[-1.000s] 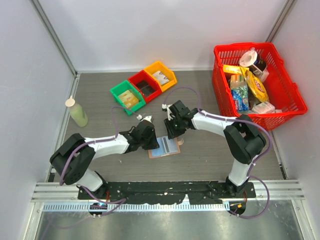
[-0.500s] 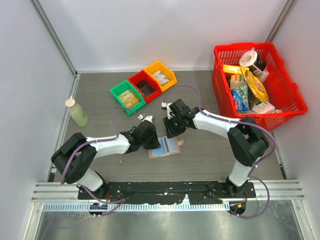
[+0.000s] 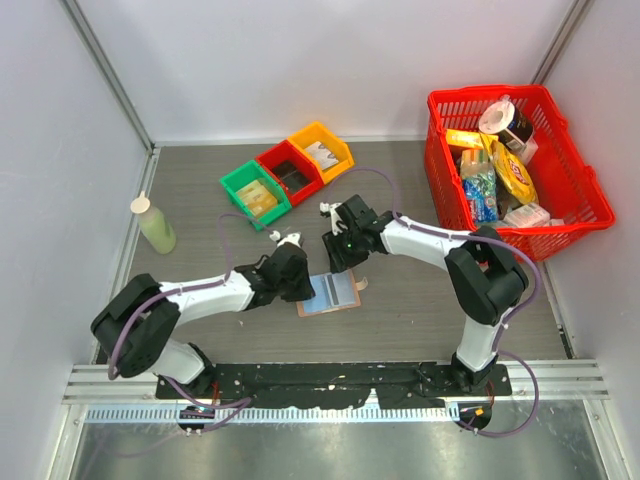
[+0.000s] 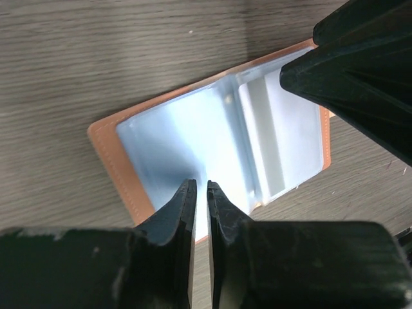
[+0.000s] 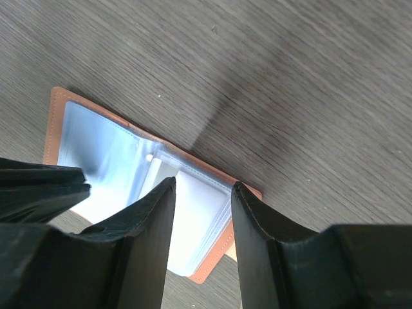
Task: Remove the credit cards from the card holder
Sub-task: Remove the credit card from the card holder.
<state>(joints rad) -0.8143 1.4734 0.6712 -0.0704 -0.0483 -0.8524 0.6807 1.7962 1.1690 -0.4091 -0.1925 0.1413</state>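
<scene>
The worktop (image 3: 420, 320) is grey, wood-grained laminate, closed in by plain white walls (image 3: 300, 60) on three sides. Near its middle lies one flat tan leather-like bifold card holder (image 3: 335, 294), spread open, its stitched rim framing a glossy pale blue-grey lining of clear sleeves.

Two black-fingered arms meet over it. The left end effector (image 4: 200, 196) is clenched to a thin slit, with its tips at the holder's near edge. I cannot tell whether a layer is pinched between them. The right end effector (image 5: 203, 193) is released, and its fingers stand apart above the holder's other half.

Behind them, three small open plastic bins sit in a slanted row, touching: one green (image 3: 232, 186), one red (image 3: 270, 158) and one yellow (image 3: 308, 130). To the right is one red lattice plastic basket (image 3: 545, 238) heaped with packets. One pale green squeeze bottle with a white cap (image 3: 156, 228) stands upright at the left.
</scene>
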